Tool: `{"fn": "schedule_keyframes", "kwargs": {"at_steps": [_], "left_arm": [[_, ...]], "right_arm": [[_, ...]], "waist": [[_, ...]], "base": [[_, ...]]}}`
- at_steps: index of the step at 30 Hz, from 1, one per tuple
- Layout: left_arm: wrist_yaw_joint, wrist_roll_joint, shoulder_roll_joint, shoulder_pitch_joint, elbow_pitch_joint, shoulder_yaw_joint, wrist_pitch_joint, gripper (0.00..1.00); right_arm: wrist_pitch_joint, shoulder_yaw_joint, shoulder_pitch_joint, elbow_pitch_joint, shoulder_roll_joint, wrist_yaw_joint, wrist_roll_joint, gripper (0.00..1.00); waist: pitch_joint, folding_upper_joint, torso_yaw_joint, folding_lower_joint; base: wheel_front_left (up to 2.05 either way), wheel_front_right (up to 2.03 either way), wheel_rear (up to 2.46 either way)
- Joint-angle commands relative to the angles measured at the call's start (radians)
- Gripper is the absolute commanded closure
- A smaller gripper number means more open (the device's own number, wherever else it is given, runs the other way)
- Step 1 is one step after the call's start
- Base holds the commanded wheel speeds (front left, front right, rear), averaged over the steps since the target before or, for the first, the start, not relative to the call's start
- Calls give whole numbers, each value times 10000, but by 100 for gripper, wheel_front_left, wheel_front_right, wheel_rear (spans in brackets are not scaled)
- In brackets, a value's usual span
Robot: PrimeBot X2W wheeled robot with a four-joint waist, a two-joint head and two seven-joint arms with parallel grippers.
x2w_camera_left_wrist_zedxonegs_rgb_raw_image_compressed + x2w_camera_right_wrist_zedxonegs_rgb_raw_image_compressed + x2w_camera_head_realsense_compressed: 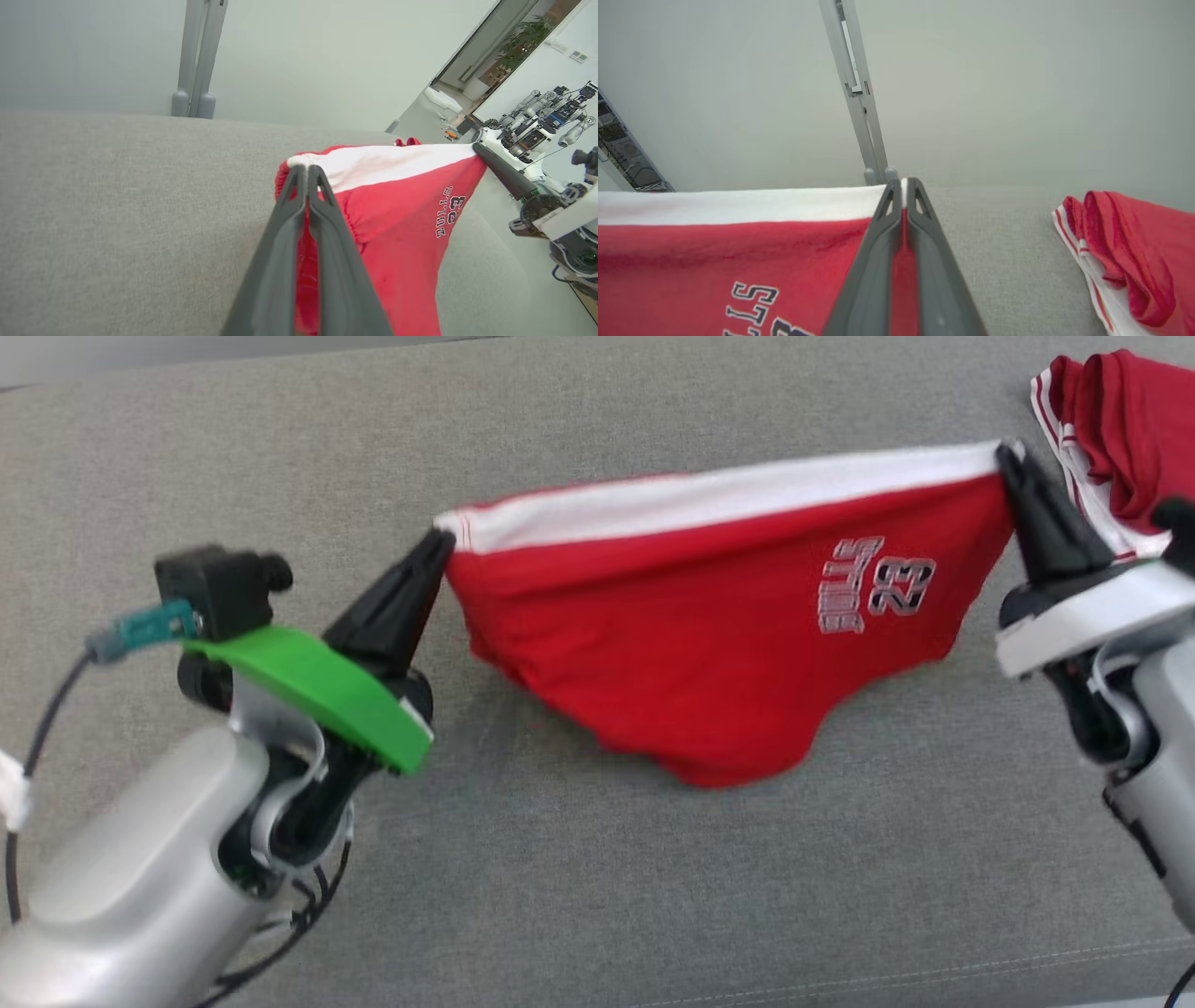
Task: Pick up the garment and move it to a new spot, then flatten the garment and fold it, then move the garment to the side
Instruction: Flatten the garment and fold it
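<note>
Red soft cloth with a broad white band along its top edge: this garment (709,644) hangs stretched between the two grippers, over a grey woven cushion surface (653,896). The white band runs almost straight from one gripper to the other, a little higher at the robot's right. Under the band the red cloth sags in a rounded shape. Its lowest part comes close to the grey surface, but from the head view I cannot tell if it touches. On the red cloth, nearer to the right end, there is a print with pale outlined letters and the number 23; in the left wrist view the letters read BULLS.

The left gripper (443,541) has its two long dark fingers pressed together on the left corner of the white band. In the left wrist view the white edge is pinched at the fingertips and the red cloth falls behind the fingers. The right gripper (1008,457) is closed in the same way on the right corner of the band. In the right wrist view a thin strip of white and red cloth shows between its fingers.

A bright green flat plastic plate (317,686) sits on the left wrist. A second garment (1120,429), red with white stripes, lies crumpled on the grey surface near the right gripper, apart from the held one. Behind the cushion a pale grey metal post (859,93) stands before a plain wall.
</note>
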Motion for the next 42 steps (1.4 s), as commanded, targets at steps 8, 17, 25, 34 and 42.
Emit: {"fn": "schedule_keyframes", "kwargs": {"at_steps": [8,17,25,34,42], "left_arm": [[-879,497,-1168,-4614,1185,652,852,100],[-2102,1537,-2828,-8454,3814,1069,-738,100],[-2483,1120,-2559,-6426,3452,261,-1809,100],[-2486,1573,-1380,-947,448,1189,-1964,100],[-2321,2569,-1494,3786,-1205,2249,-1960,100]], "right_arm": [[-25,-845,-3093,-859,-758,2,-791,100],[-24,-1867,-6101,-1465,-805,2,-2568,100],[-26,-2167,-3802,-3010,-391,2,-2941,100],[-26,-3056,1392,-6001,545,2,-2931,100],[-26,-3504,5115,-7669,1338,2,-2694,100]], "waist": [[1434,0,-410,0],[2319,0,-669,0],[2359,0,-629,0],[1652,0,-513,0],[544,0,-537,0]], "base": [[0,0,0],[0,0,0],[0,0,0],[0,0,0],[0,0,0]]}}
